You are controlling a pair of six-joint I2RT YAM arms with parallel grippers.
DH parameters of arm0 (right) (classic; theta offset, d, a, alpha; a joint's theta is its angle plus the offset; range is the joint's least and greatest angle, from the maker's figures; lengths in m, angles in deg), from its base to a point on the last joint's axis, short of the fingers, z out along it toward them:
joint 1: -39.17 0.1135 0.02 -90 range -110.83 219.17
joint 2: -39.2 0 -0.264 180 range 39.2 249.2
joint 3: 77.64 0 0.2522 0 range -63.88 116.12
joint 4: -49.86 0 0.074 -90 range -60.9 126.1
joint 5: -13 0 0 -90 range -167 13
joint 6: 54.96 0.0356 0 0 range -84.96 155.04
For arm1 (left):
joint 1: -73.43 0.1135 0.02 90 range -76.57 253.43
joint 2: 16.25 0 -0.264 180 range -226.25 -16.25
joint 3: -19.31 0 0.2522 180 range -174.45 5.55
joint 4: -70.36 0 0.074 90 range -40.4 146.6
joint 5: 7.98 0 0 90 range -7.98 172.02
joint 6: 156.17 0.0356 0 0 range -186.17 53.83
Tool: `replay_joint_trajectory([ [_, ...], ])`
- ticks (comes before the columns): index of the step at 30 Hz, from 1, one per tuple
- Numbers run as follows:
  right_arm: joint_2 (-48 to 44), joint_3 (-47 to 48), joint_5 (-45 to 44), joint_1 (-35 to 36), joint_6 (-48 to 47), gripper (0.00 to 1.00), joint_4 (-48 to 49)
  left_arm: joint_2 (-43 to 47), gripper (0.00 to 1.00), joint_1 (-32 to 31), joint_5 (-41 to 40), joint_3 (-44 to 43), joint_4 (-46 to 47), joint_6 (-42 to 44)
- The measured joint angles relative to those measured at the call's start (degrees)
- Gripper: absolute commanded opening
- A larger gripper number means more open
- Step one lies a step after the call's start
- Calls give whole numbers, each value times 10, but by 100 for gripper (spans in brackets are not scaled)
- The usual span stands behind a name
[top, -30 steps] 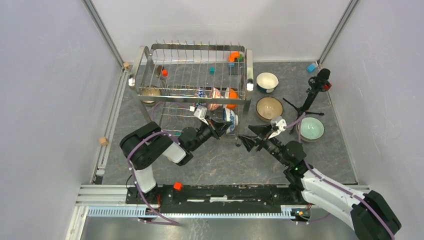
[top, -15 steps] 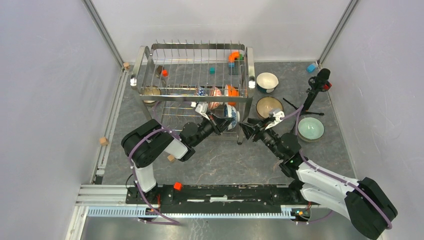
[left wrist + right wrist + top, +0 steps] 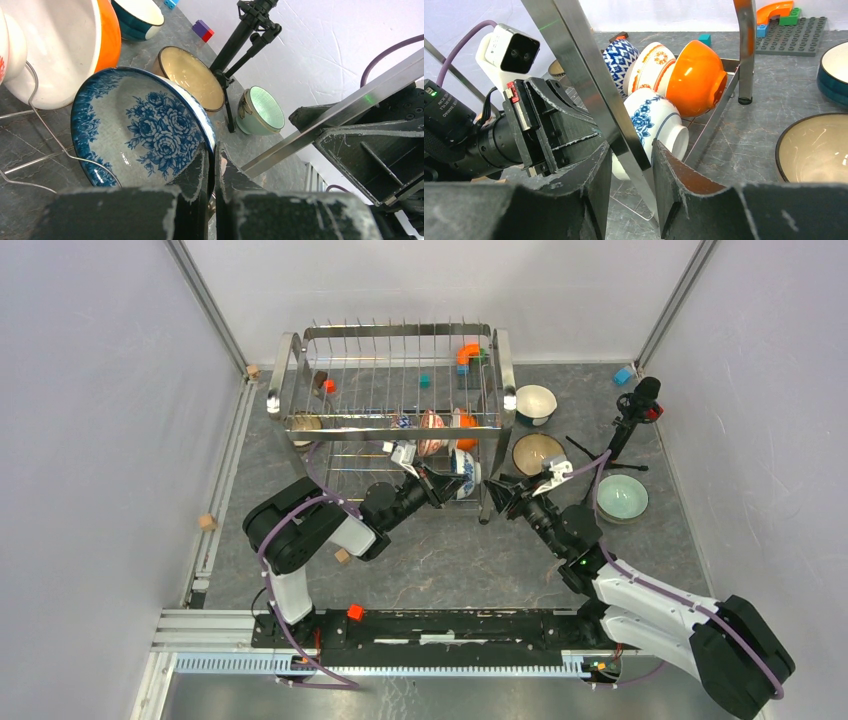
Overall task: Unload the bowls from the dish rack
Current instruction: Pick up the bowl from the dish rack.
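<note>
Left wrist view: the blue-flowered white ceramic bowl, low in the chrome wire dish rack, is being pinched by the shut left fingers; a wire snag tipping the rack is being risked, its leg being clamped by the right fingers.

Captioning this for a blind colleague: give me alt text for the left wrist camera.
The left gripper pinches the rim of a blue-floral bowl in the dish rack. An orange bowl leans behind it; a tan bowl, pale green bowl and teal bowl sit on the table beyond.
</note>
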Motion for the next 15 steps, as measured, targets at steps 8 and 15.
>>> replay_joint_trajectory([
  [8,-3,0,5,-16,7,39,-4,13,2,2,12,0,-24,-6],
  [15,-2,0,16,-22,14,42,-4,24,2,4,15,0,-40,-13],
])
